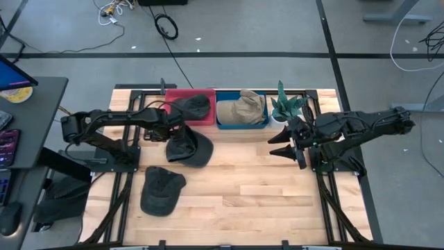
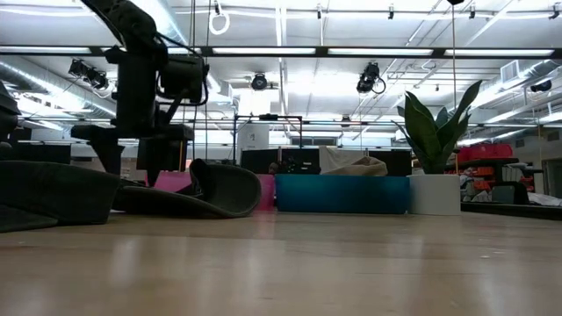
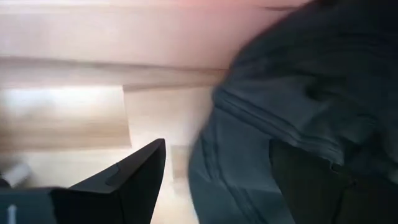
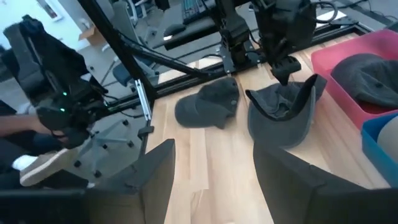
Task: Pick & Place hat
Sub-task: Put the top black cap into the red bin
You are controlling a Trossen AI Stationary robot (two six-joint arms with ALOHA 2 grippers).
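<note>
A dark grey cap [image 1: 189, 147] lies on the wooden table in front of the red bin [image 1: 182, 95], its hollow side seemingly up; it also shows in the right wrist view [image 4: 283, 115]. My left gripper [image 1: 171, 136] is open and low over the cap's left edge [image 3: 236, 143]. One finger [image 3: 134, 180] is over bare wood, the other [image 3: 323, 186] over the cap. A second dark cap [image 1: 162, 190] lies nearer the front. A third dark cap [image 1: 194, 105] sits in the red bin. My right gripper [image 1: 281, 144] is open and empty at the right. My left gripper comes at the cap from above, fingers pointing down and standing on either side of the cap's left edge [image 3: 217, 124]. I cannot tell whether either finger touches the cloth. The cap lies on the table.
A blue bin [image 1: 223, 123] holding a beige cap [image 1: 244, 108] stands beside the red bin at the back. A potted plant [image 1: 286, 107] stands right of it, close to my right gripper. Bare wood lies at the front centre and right.
</note>
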